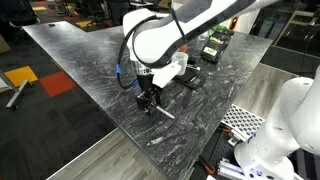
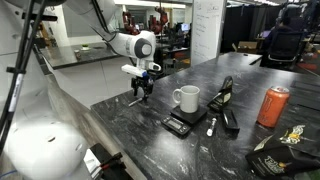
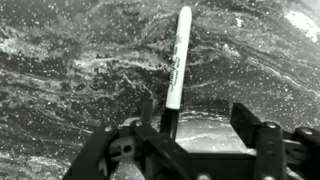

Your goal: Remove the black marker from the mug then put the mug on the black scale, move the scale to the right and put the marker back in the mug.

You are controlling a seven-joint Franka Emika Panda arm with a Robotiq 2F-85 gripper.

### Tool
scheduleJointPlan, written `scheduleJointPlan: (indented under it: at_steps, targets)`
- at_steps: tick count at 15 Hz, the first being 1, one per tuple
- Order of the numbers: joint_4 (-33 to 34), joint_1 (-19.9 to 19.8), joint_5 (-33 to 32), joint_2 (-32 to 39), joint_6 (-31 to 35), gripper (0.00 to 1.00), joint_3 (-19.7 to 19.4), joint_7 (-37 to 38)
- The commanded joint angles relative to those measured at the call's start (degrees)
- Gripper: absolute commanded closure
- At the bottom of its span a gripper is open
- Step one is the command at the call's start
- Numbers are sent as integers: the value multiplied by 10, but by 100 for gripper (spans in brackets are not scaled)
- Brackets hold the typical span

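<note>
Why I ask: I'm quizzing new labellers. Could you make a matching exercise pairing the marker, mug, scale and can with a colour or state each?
Things:
1 marker
2 mug
3 scale
4 can

Descriptions:
A orange-red
B flat black slab
C lying flat by the end effector
D white, upright

Pairs: 1-C, 2-D, 3-B, 4-A
</note>
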Motion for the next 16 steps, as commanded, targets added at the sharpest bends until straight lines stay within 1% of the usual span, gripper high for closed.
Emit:
scheduleJointPlan:
  at_steps: [1,8,10,11,12,14,16]
  targets:
    - [-4,-13,33,1,3,50,-7,17]
    - [1,-22,31,3,-3,98,-17,64]
    - [6,-22,33,4,-7,100,-18,72]
    - [15,-21,37,5,-18,97,-17,88]
    - [20,-19,43,3,-23,97,-15,99]
    - [33,-14,41,-8,-25,97,-9,140]
    - [39,-12,9,-26,-1,97,-5,226]
